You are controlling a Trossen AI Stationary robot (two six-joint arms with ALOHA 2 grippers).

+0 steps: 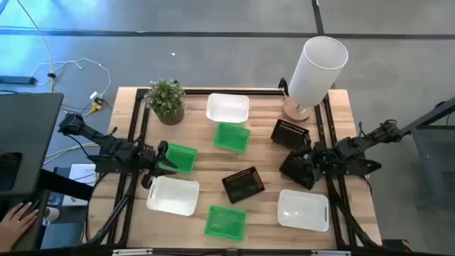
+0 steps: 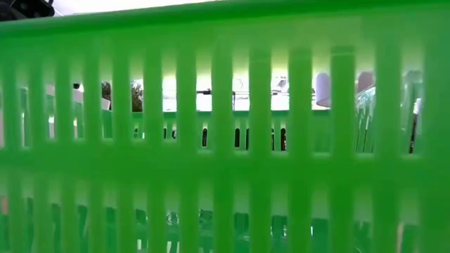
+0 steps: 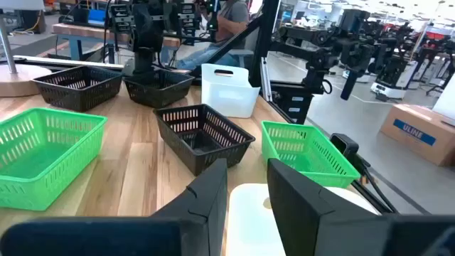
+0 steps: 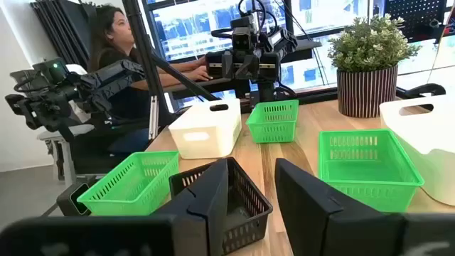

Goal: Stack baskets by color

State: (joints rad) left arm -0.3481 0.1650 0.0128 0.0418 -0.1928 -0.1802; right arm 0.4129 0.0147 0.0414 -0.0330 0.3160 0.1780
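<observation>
High view: nine baskets lie singly across the tabletop [image 1: 264, 158], none yet nested, so by the look of it the sorting is only starting. The right tool [image 1: 310, 165] sits at a black basket [image 1: 297, 171] by the right edge, just beside a second black basket [image 1: 290, 132], with the third black basket [image 1: 244, 185] near the middle. The right wrist view shows that tool's fingers spread, with a corner of a black basket and bare wood in the gap. The left tool [image 1: 158, 162] hangs between a green basket [image 1: 179, 158] and a white basket [image 1: 173, 195] at the left side. Its fingers also stand spread, with white plastic showing between them. The likely next move is to close on a basket wall, lift it clear and lower it squarely into a basket of its own colour. Whether either tool already touches a wall cannot be told. The low view is filled by the mesh side of a green basket [image 2: 225, 161], which hides nearly everything behind it. A potted plant [image 1: 166, 99] and a tall white cylinder [image 1: 316, 71] stand at the far edge.
</observation>
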